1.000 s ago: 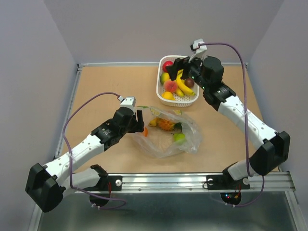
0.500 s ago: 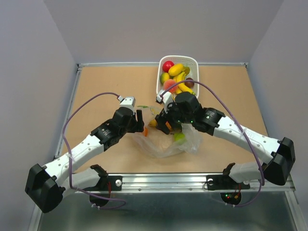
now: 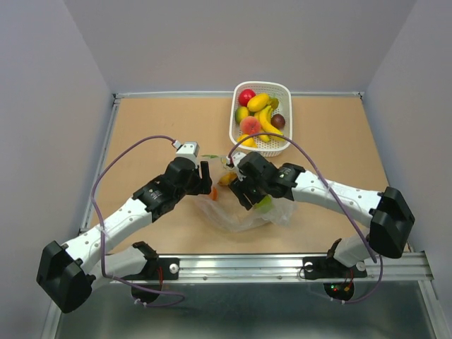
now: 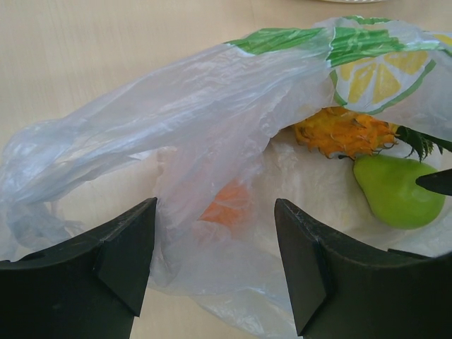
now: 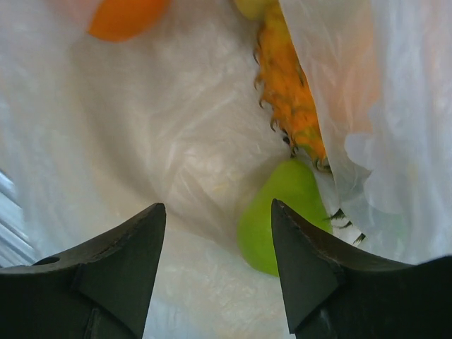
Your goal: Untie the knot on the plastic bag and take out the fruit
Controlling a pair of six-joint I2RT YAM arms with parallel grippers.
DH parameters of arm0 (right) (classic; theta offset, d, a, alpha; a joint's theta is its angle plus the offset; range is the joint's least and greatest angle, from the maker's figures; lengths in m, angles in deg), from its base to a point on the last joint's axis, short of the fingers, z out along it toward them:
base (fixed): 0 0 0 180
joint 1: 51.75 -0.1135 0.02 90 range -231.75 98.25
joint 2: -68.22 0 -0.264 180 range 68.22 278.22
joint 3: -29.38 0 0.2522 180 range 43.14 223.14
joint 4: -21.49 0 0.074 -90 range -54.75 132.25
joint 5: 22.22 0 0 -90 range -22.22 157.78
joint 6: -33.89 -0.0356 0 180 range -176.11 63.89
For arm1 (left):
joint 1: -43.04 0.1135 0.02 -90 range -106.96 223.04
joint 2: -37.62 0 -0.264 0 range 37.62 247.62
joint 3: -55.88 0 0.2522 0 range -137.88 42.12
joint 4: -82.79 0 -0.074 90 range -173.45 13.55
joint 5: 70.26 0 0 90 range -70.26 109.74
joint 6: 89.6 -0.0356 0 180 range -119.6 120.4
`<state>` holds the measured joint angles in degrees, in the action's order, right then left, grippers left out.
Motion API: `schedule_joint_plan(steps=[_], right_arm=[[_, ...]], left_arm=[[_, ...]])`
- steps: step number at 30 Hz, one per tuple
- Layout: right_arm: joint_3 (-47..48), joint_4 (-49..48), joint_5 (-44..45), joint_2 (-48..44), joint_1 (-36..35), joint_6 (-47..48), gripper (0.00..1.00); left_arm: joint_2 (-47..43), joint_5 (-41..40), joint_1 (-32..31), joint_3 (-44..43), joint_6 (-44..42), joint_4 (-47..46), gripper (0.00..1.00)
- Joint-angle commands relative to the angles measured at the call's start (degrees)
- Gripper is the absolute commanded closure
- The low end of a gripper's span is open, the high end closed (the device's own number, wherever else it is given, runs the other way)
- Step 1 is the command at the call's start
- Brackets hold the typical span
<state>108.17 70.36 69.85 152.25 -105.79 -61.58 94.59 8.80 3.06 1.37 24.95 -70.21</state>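
At mid-surface I see the plastic bag [image 3: 233, 215] lying open, with a pineapple [image 5: 293, 106], a green fruit [image 5: 282, 212] and an orange [image 5: 123, 14] inside. My right gripper [image 5: 217, 212] hangs within its mouth, jaws wide. My left gripper [image 4: 215, 219], jaws also wide, straddles the bag's left edge.

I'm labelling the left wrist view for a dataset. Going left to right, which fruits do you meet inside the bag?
Orange fruit, seen through the plastic → small pineapple → green fruit. All three lie inside the plastic bag.
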Motion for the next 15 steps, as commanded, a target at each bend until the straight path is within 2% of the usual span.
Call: schedule_joint_plan(steps=[1, 4, 11, 15], right_arm=[[-1.66, 4.96, 8.38, 2.19, -0.1, -9.8, 0.34], [-2.98, 6.37, 13.74, 3.42, -0.1, -16.12, 0.34], [-5.53, 9.62, 20.34, 5.79, -0.1, -24.39, 0.3], [-5.53, 10.85, 22.36, 4.04, -0.19, -26.08, 0.28]], left_arm=[[-1.77, 1.62, 0.52, 0.85, 0.14, -1.54, 0.23], [-1.78, 2.15, 0.44, 0.94, 0.14, -1.81, 0.24], [-1.42, 2.33, 0.44, 0.67, -0.3, -1.81, 0.23], [-1.51, 2.15, 0.44, 0.76, -0.21, -1.72, 0.24]])
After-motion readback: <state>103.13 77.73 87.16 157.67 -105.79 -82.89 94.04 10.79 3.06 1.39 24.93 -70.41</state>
